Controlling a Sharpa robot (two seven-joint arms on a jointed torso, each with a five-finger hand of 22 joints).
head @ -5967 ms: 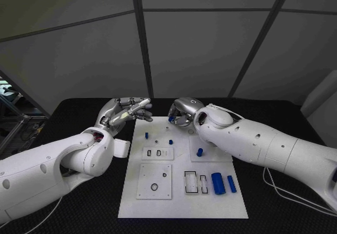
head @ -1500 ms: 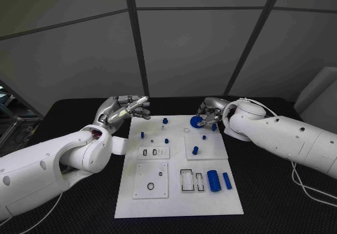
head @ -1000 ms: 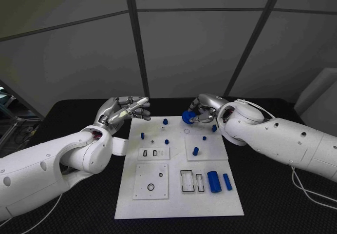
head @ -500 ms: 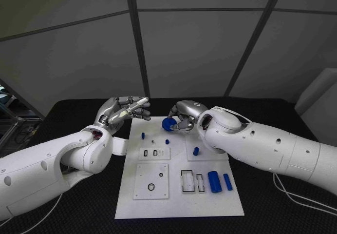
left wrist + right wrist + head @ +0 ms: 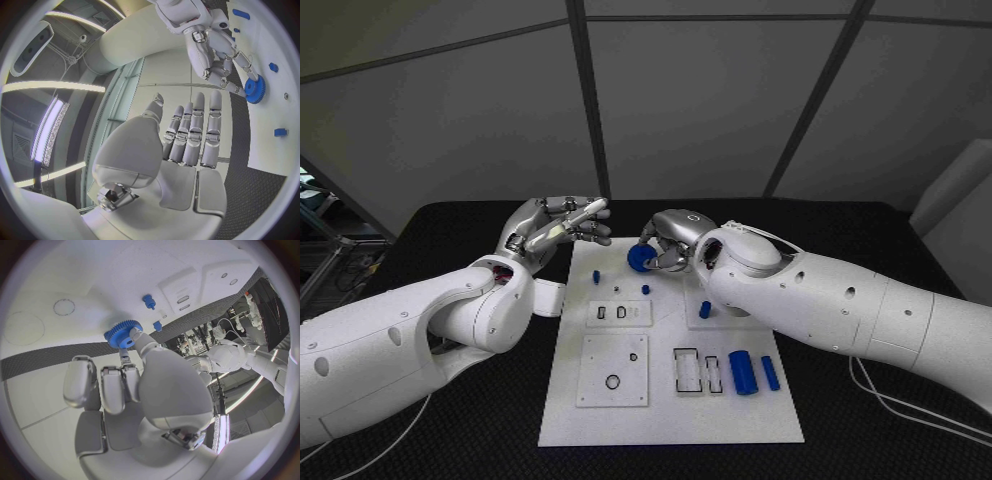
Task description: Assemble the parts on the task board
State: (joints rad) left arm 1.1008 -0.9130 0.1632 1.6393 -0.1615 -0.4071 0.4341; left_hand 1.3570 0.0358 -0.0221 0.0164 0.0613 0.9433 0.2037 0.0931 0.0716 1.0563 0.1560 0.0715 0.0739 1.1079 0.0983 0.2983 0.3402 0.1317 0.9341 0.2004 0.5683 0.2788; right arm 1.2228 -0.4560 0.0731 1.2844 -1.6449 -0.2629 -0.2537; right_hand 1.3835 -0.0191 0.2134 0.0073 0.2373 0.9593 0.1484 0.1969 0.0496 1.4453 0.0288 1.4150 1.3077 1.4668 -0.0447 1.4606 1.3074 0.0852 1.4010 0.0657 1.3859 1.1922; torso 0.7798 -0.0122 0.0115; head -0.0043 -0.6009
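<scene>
1. Your right robot hand (image 5: 671, 243) holds a blue gear (image 5: 640, 259) pinched in its fingertips, over the far end of the task board (image 5: 672, 410); the right wrist view shows the gear (image 5: 122, 335) at the fingertips, just above the white plate.
2. Your left robot hand (image 5: 560, 226) is raised beside the board's far left corner, fingers straight and close together, holding nothing.
3. Near the gear, small blue pegs (image 5: 597, 276) stand on the board.
4. Toward the near right of the board, you have two blue cylinders (image 5: 743, 372) lying side by side next to rectangular slots.
5. The board lies in the middle of the black table (image 5: 473, 430).
</scene>
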